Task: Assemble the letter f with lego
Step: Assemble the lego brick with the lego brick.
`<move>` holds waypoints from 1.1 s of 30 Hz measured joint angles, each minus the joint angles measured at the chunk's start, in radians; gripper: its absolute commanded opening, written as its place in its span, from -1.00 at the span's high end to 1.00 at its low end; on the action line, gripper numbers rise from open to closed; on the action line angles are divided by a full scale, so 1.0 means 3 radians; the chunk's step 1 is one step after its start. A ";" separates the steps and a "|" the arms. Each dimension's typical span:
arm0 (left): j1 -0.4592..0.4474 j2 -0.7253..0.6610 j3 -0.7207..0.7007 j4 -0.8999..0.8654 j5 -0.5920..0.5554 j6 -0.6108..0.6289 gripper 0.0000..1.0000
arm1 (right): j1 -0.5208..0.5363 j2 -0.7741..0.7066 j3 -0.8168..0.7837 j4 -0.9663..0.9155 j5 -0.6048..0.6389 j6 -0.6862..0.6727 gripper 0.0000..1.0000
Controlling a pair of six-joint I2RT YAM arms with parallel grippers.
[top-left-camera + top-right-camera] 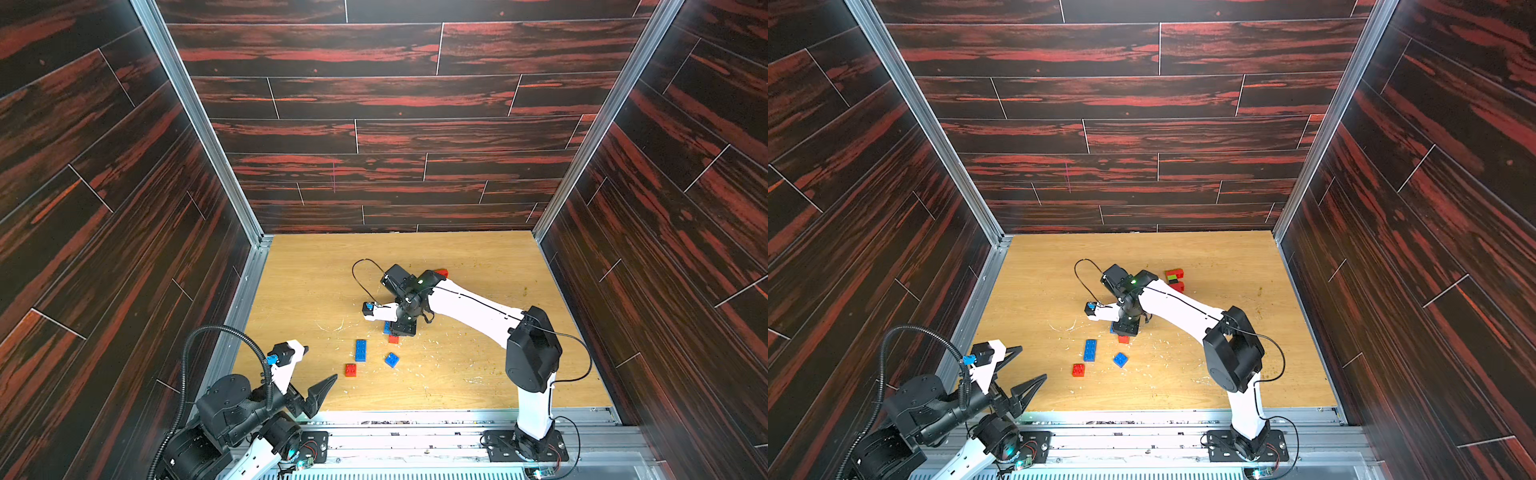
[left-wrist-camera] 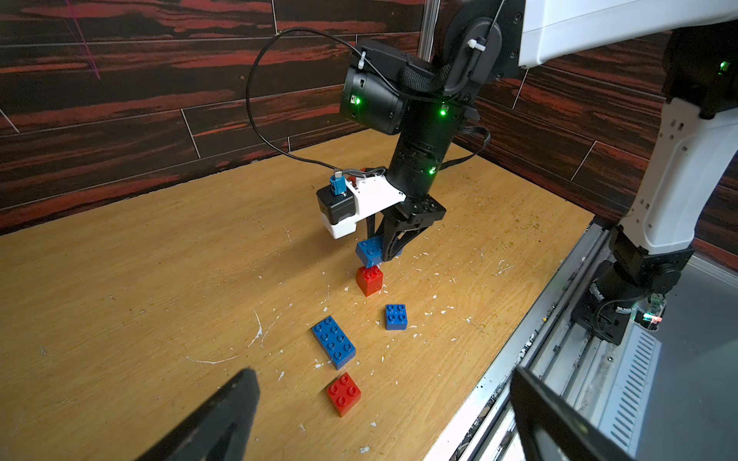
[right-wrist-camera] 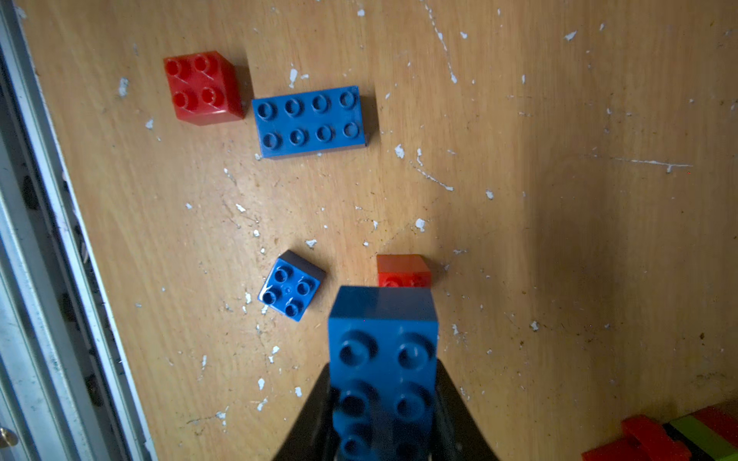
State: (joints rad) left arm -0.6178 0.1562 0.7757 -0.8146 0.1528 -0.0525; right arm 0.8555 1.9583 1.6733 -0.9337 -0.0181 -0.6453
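Observation:
My right gripper [image 3: 383, 385] is shut on an oblong blue lego brick [image 3: 382, 343], studs facing the wrist camera. It holds the brick directly over a small red brick [image 2: 369, 280] standing on the wooden table; whether the two touch I cannot tell. Nearer the front lie a long blue brick [image 1: 360, 350], a square blue brick [image 1: 391, 360] and a square red brick [image 1: 350, 369]. A red, lime green and black stack [image 1: 1174, 279] sits beyond the right arm. My left gripper [image 1: 322, 363] hangs open and empty at the front left, apart from the bricks.
The wooden table [image 1: 478, 266] is walled in by dark panels on three sides. A metal rail [image 1: 415, 419] runs along the front edge, with both arm bases on it. The right arm [image 1: 473, 309] reaches across the middle. White flecks litter the wood.

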 measured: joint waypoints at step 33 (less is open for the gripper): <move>0.0000 0.0000 0.0000 0.0000 0.0001 0.0000 -1.00 | -0.0170 0.0418 0.0306 -0.0215 -0.0237 -0.0225 0.41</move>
State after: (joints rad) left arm -0.6178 0.1562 0.7757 -0.8146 0.1532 -0.0525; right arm 0.8043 2.0838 1.7653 -0.9981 -0.0891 -0.7128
